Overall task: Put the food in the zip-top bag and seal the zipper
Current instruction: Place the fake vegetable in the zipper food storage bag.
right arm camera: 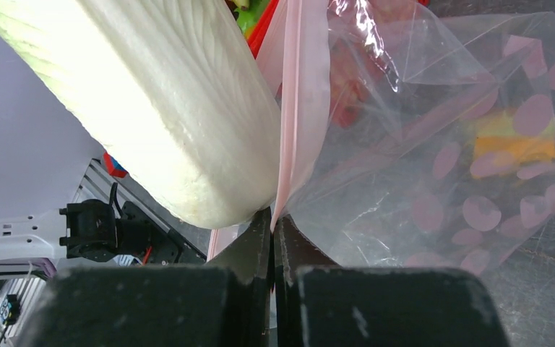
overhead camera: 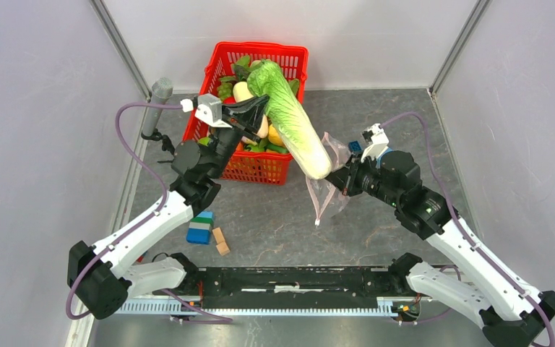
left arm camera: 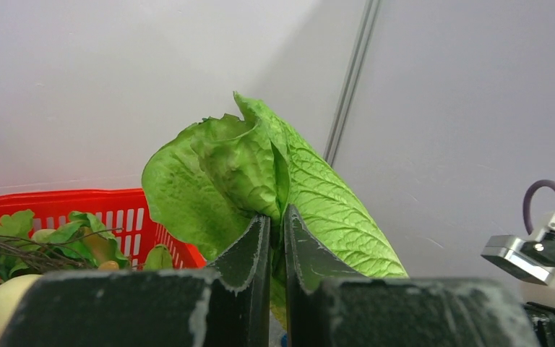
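Left gripper (left arm camera: 276, 217) pinches the cabbage (overhead camera: 293, 119) leaves, stalk aimed past the basket (overhead camera: 224, 49) at the bag (overhead camera: 327, 194); right gripper (right arm camera: 273, 220) clamps its zipper (right arm camera: 290, 108), holding it up.

From above, the cabbage (overhead camera: 293, 119) covers much of what lies in the basket (overhead camera: 260, 166) and part of the mouth of the bag (overhead camera: 325, 195).
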Robot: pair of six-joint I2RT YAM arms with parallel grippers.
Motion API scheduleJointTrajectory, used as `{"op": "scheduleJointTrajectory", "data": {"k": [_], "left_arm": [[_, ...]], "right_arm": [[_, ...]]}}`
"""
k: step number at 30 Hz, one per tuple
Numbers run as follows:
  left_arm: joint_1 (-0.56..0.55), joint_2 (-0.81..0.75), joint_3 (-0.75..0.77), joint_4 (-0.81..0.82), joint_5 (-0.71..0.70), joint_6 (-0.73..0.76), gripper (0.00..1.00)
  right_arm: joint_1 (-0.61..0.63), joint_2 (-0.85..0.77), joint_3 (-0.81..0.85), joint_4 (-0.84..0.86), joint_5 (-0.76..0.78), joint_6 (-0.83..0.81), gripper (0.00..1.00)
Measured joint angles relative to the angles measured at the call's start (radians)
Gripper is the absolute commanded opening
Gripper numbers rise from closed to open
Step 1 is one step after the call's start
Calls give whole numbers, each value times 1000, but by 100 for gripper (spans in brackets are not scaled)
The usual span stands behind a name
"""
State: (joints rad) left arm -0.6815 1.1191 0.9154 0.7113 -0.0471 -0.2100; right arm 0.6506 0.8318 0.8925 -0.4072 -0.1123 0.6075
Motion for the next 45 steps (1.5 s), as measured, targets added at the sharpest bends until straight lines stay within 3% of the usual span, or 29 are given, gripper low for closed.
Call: {"op": "scheduleJointTrajectory", "data": {"k": [27, 45], "left_arm": [[-19, -23, -7, -49, -82, 78, 2], [-67, -59, -10, -1, 35, 74, 2]], "right_arm": [[2, -25, 13, -14, 87, -29, 0], [2, 24, 5, 0, 159, -47, 0]]}}
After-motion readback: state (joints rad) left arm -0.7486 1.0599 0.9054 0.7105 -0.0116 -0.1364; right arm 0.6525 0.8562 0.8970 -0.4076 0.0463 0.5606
